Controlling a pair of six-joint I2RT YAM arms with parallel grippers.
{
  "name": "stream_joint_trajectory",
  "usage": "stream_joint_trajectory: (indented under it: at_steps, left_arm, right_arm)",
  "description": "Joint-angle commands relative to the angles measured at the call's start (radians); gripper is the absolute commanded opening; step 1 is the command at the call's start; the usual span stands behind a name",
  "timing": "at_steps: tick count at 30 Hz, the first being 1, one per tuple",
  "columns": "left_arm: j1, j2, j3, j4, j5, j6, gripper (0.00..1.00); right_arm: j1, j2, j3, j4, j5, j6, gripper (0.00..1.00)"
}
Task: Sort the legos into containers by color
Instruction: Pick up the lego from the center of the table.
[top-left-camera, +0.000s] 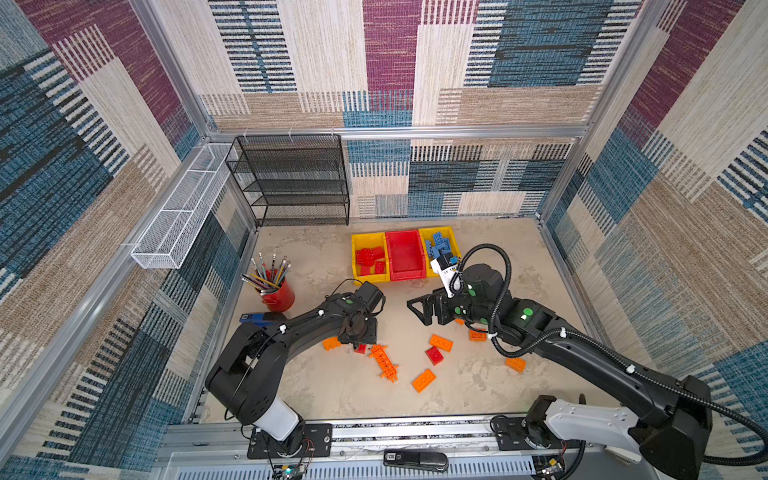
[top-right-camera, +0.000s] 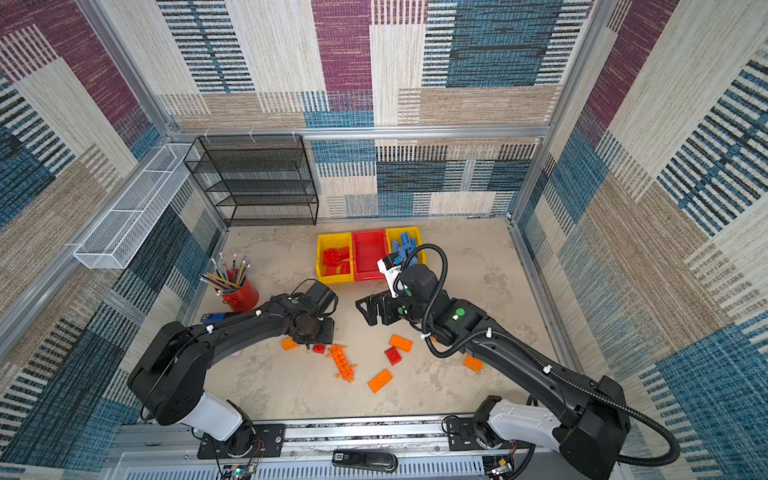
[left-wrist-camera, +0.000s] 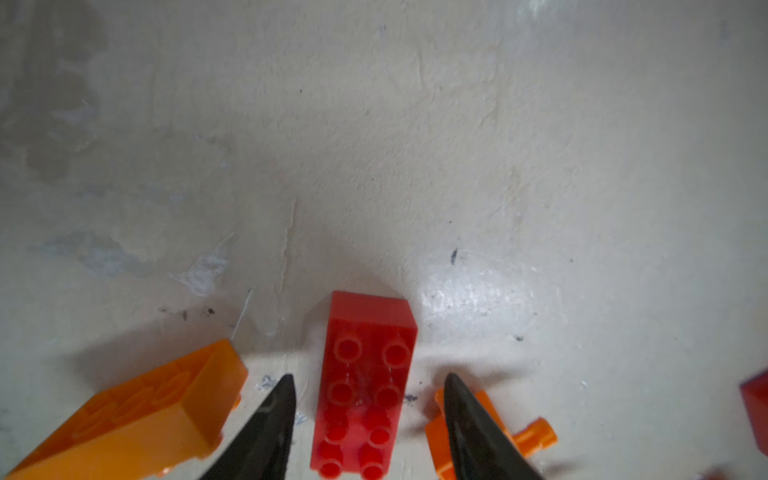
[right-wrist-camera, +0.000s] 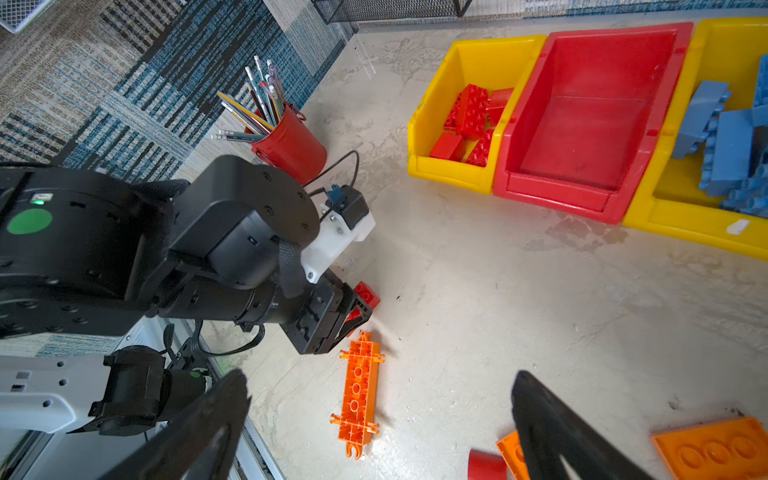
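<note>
Left gripper (left-wrist-camera: 369, 377), fingers apart, straddles red studded plastic brick (left-wrist-camera: 368, 332), likely light, rigid, slick: pinch long sides; right gripper (right-wrist-camera: 380, 374) fingers wide apart.

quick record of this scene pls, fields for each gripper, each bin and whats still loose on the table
left gripper: open, fingers either side of a red brick, gaps visible on both sides
right gripper: open, nothing between its fingers
red-brick bin: yellow, holds red bricks
middle bin: red, empty
blue-brick bin: yellow, holds blue bricks
loose on table: long orange plate, several orange bricks, second red brick
</note>
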Motion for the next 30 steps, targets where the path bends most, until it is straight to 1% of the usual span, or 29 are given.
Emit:
stream_joint_trajectory:
  at_steps: [1, 4, 7, 9, 11, 12, 16, 21, 25, 30]
  left_arm:
    - [-0.001, 0.017, -0.012, 0.01, -0.015, -0.009, 0.54]
    - [-0.001, 0.029, -0.025, 0.014, -0.022, -0.01, 0.5]
    - [-0.002, 0.04, -0.029, 0.016, -0.024, -0.011, 0.41]
    - [-0.002, 0.05, -0.025, 0.009, -0.025, -0.013, 0.3]
    - [-0.002, 0.055, -0.011, -0.01, -0.031, -0.011, 0.22]
    - [-0.003, 0.054, -0.005, -0.02, -0.035, -0.009, 0.21]
    - [-0.004, 0.029, 0.043, -0.078, -0.065, 0.008, 0.2]
    - [0.0, 0.027, 0.193, -0.174, -0.15, 0.072, 0.2]
    - [0.024, 0.095, 0.363, -0.226, -0.188, 0.136, 0.2]
    - [0.061, 0.24, 0.631, -0.291, -0.194, 0.202, 0.2]
  right_arm:
    - [0.002, 0.003, 0.014, 0.016, 0.017, 0.004, 0.99]
    - [0.002, 0.008, 0.016, 0.015, 0.025, -0.001, 0.99]
    - [0.002, 0.015, 0.016, 0.012, 0.037, -0.008, 0.99]
    - [0.002, 0.017, 0.014, 0.017, 0.044, -0.008, 0.99]
    - [0.002, 0.015, 0.009, 0.025, 0.039, -0.01, 0.99]
    - [0.002, 0.015, 0.007, 0.028, 0.036, -0.01, 0.99]
    - [0.002, 0.012, 0.005, 0.038, 0.031, -0.02, 0.99]
    - [0.002, 0.016, 0.008, 0.05, 0.036, -0.042, 0.99]
    - [0.002, 0.006, 0.012, 0.058, 0.067, -0.057, 0.99]
    - [0.002, -0.002, 0.042, 0.032, 0.126, -0.086, 0.99]
